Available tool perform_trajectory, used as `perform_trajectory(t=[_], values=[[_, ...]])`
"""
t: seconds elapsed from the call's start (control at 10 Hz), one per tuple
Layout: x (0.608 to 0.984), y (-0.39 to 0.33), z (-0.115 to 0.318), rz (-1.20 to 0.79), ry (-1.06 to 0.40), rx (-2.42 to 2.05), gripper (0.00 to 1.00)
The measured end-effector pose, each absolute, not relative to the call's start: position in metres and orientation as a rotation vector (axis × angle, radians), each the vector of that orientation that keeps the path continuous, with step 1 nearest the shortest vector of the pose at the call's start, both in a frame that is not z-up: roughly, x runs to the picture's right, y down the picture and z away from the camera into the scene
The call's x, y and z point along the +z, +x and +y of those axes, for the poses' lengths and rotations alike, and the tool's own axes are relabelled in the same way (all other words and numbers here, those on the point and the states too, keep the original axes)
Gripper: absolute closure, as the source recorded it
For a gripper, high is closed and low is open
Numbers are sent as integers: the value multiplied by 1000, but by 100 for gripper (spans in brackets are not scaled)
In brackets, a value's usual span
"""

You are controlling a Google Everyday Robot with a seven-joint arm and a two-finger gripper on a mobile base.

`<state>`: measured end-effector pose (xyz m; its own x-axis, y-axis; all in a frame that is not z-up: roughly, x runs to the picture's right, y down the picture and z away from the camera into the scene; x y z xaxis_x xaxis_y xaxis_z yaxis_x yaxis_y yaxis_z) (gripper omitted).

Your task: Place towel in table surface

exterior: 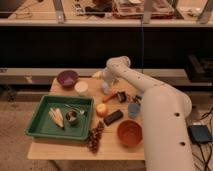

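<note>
My gripper (105, 88) hangs at the end of the white arm over the back middle of the wooden table (60, 150), pointing down just right of a small white cup (81, 87). A pale crumpled thing that may be the towel (97, 75) lies at the table's back edge, just left of the arm's wrist and partly hidden by it. I cannot tell whether the gripper touches it, but the jaws are open and do not hold it.
A green tray (37, 125) with a can and food sits front left. A purple bowl (67, 78) is at the back left. An orange (102, 109), a black block (113, 117), a blue cup (133, 109), an orange bowl (129, 133) and grapes (94, 138) crowd the middle and right.
</note>
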<state>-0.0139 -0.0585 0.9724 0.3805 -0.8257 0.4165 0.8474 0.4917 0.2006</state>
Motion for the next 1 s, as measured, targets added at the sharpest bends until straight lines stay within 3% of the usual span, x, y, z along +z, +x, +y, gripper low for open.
perform_trajectory(t=[0.6,1.0], values=[[1025,-6,-33,-492,-71,-1145,20],[1028,-4,-30,-477,-69,-1153,20]])
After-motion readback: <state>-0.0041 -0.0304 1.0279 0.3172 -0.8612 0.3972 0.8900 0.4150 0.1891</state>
